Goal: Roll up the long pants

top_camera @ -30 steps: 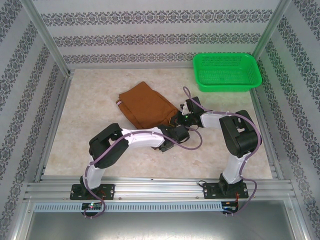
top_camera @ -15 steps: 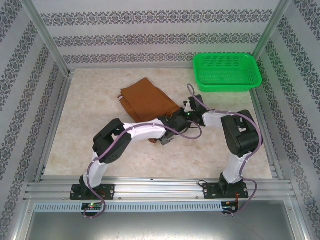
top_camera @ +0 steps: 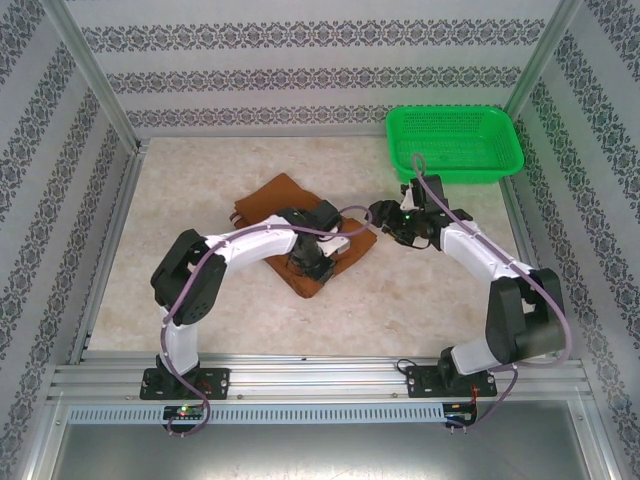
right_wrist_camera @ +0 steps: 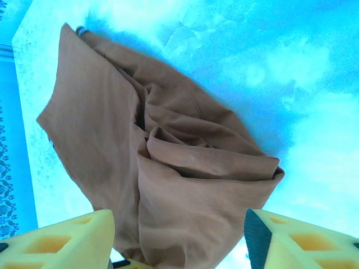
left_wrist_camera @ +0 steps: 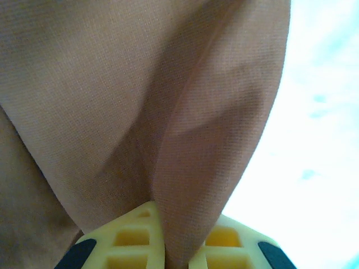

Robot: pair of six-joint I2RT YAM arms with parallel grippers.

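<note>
We see the left gripper (left_wrist_camera: 168, 249) clamped on a fold of the long pants (top_camera: 272, 203), which lie just left of the wide-open, empty right gripper (top_camera: 382, 214).

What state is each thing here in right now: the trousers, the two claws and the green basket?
long pants, loosely folded and bunched on the table, not a neat roll yet.
left gripper, shut on a fold of the pants.
right gripper, open, fingers wide apart, holding nothing.
green basket, upright and empty.
</note>
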